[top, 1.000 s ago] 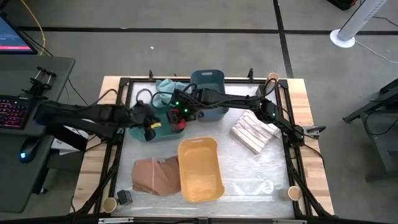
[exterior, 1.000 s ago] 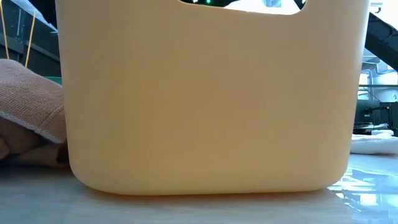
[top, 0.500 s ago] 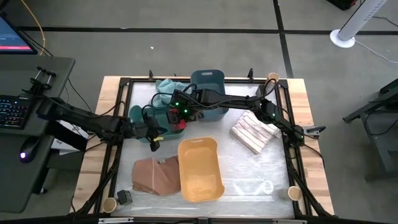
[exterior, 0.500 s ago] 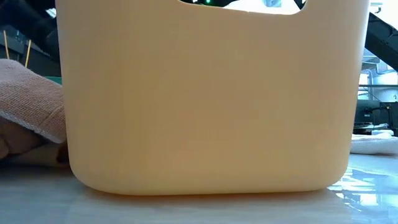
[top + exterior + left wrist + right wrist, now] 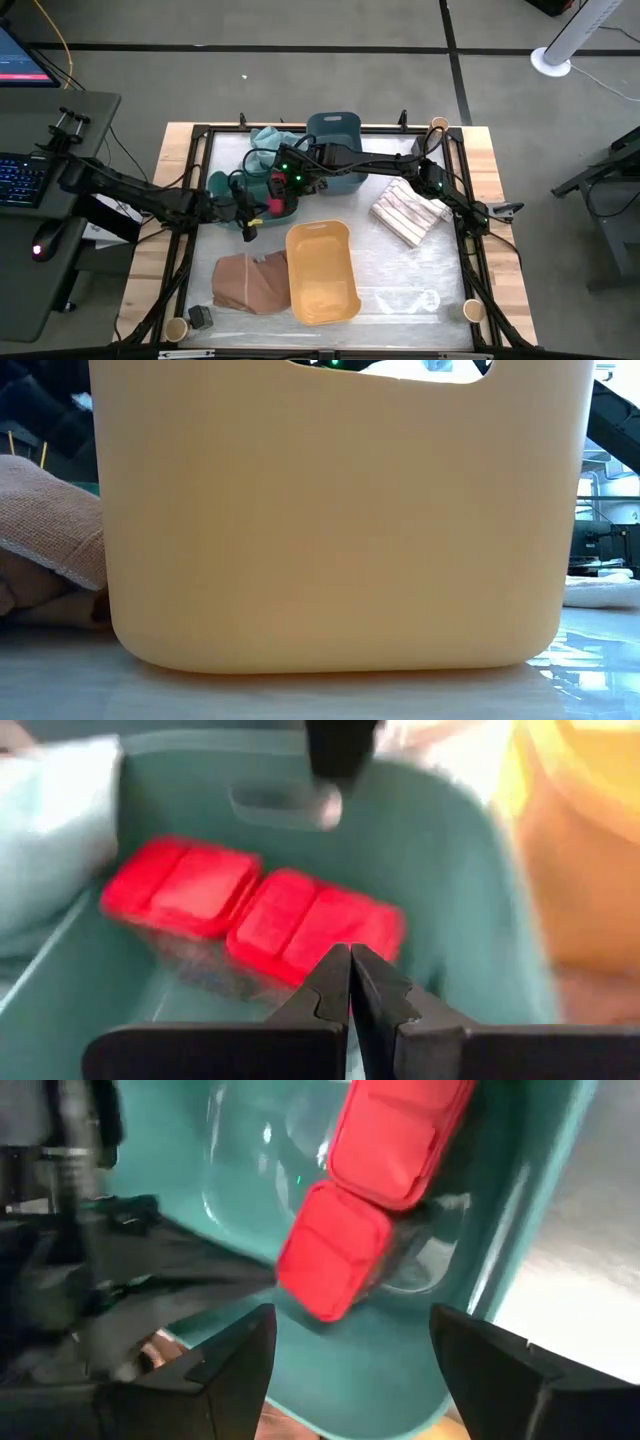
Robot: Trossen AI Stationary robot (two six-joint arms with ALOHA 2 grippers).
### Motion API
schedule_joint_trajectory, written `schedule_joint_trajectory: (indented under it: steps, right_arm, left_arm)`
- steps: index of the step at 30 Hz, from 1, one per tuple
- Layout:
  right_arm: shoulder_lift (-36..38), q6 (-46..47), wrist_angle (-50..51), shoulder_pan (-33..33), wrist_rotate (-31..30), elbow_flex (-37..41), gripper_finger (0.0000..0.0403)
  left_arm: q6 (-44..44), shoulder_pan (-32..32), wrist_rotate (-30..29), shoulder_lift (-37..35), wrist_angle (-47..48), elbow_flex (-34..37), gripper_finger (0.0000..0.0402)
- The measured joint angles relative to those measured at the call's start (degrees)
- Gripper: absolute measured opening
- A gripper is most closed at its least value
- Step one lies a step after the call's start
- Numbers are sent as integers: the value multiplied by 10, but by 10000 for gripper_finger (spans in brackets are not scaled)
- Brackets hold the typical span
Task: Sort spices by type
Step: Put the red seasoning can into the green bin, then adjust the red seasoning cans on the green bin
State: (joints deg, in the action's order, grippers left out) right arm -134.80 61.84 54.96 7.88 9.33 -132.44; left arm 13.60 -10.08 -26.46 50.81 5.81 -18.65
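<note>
Bins are seen first on the table (image 5: 420, 270): a yellow bin (image 5: 322, 272) lies nearest the front, a dark blue bin (image 5: 335, 150) stands at the back, and a green bin (image 5: 450, 870) sits between them toward the left, where both arms meet. Two red spice boxes (image 5: 250, 915) lie side by side on the floor of the green bin, touching end to end. The right gripper (image 5: 350, 1335) is held just above them with its fingers spread apart and nothing between them, so the boxes appear to have been released. The left gripper (image 5: 350, 982) is poised inside the bin, right at one of the red boxes, with its fingers pressed together and empty. A dark grey spice container (image 5: 199, 317) is left at the table's front left corner, beside a tan cloth (image 5: 250, 282). With both grippers crowded over one bin, a collision is judged possible if either is moved carelessly, and the bin could be dragged or tipped by a finger catching its rim.
</note>
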Motion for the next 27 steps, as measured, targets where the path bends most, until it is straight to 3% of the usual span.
schedule_joint_trajectory:
  steps: [10, 19, 23, 27]
  right_arm:
    - [0, 2, -4, 1, 17, 0, 261]
    - [25, -56, -41, 12, 32, -23, 261]
    - [64, -120, -24, 22, 9, -22, 261]
    - [112, -219, 45, 26, -37, -22, 261]
  left_arm:
    - [-8, 0, 0, 6, 6, -1, 0]
    - [-72, 0, -6, -45, 52, -85, 0]
    - [-68, 4, -46, -80, 142, -120, 0]
    - [37, 27, -69, -97, 264, -122, 0]
